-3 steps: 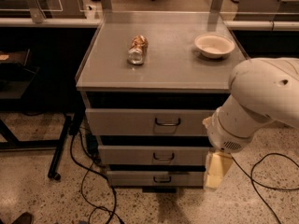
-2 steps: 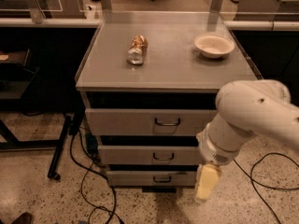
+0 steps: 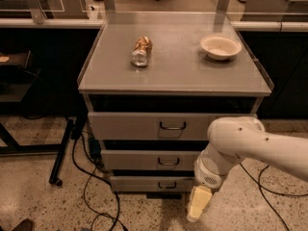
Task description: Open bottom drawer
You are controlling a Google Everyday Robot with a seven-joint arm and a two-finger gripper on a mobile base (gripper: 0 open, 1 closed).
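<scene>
Here's the gripper (image 3: 198, 205), low beside the floor at the cabinet's right front corner, hanging off that big white arm (image 3: 250, 146). It's holding nothing. Whether it's open or closed, I can't tell from here.

The bottom drawer (image 3: 139, 183) is the shallowest front, lowest of the three, and it looks pushed in. Its small dark wire handle (image 3: 167, 185) sits at the centre, running left to right. From the gripper, that handle is at about ten o'clock: near, not touching. So I'd say the gripper needs to go left and slightly up, then meet the bar across its length. There's only one arm, so no choice about reach.

On top there's a crumpled can (image 3: 141, 51) on its side and a pale bowl (image 3: 220, 46). I can't read any label or writing anywhere.
</scene>
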